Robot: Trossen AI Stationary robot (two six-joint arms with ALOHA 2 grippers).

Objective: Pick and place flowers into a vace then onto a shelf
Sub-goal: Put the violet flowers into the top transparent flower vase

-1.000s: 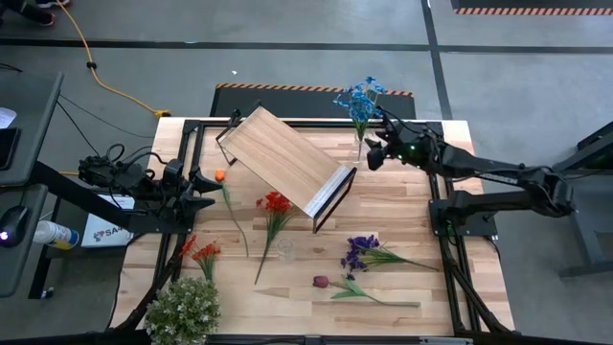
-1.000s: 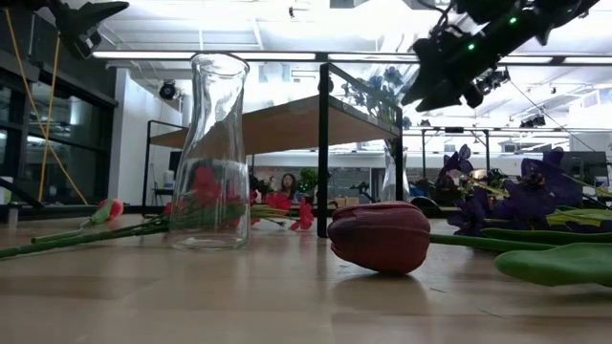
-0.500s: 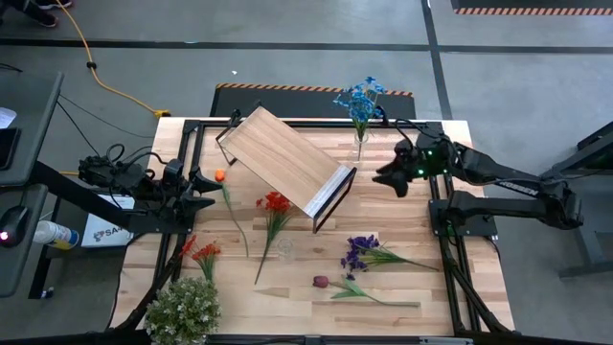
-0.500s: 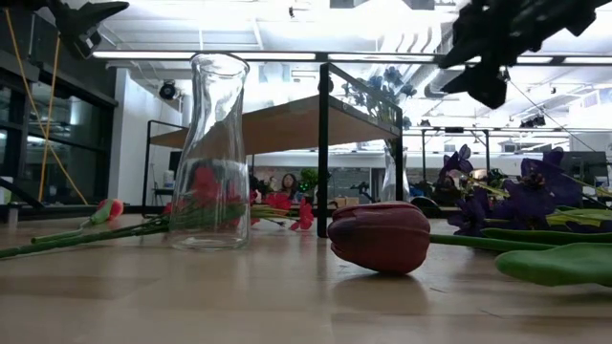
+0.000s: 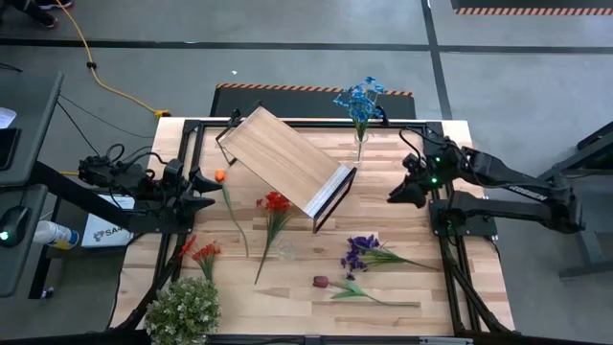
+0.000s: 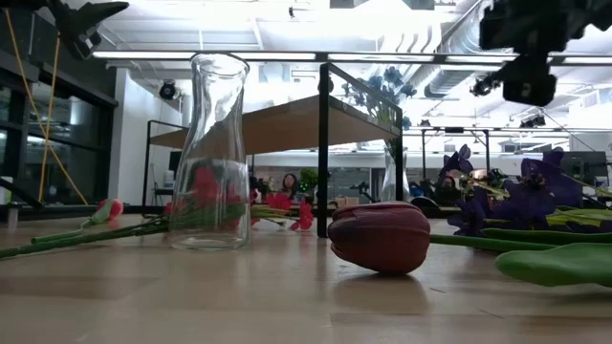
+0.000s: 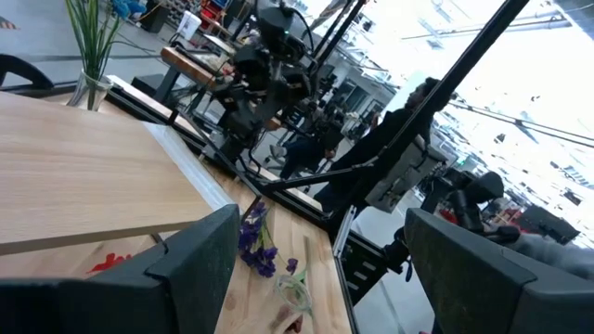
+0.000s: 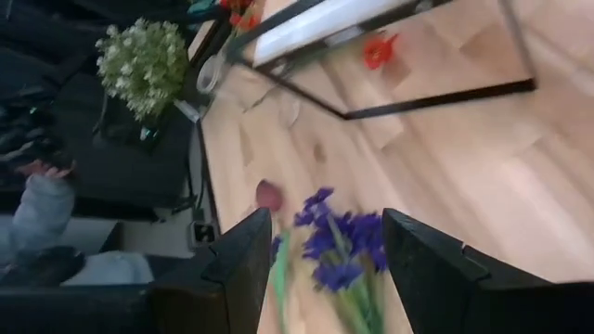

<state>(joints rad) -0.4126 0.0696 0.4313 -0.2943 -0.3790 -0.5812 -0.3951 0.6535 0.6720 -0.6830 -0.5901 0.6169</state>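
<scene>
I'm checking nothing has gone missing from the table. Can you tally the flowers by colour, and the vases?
Blue flowers, standing in a vase: 1
Red flowers: 1
Orange flowers: 1
Small orange bloom: 1
Purple flowers: 1
Maroon tulip: 1
White flowers: 1
Vases: 2, one holding the blue flowers, one empty
Total: 7 flower stems or bunches, 2 vases

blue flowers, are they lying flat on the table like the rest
No, in the high view the blue flowers stand upright in a small glass vase at the table's far edge, beside the shelf.
</scene>
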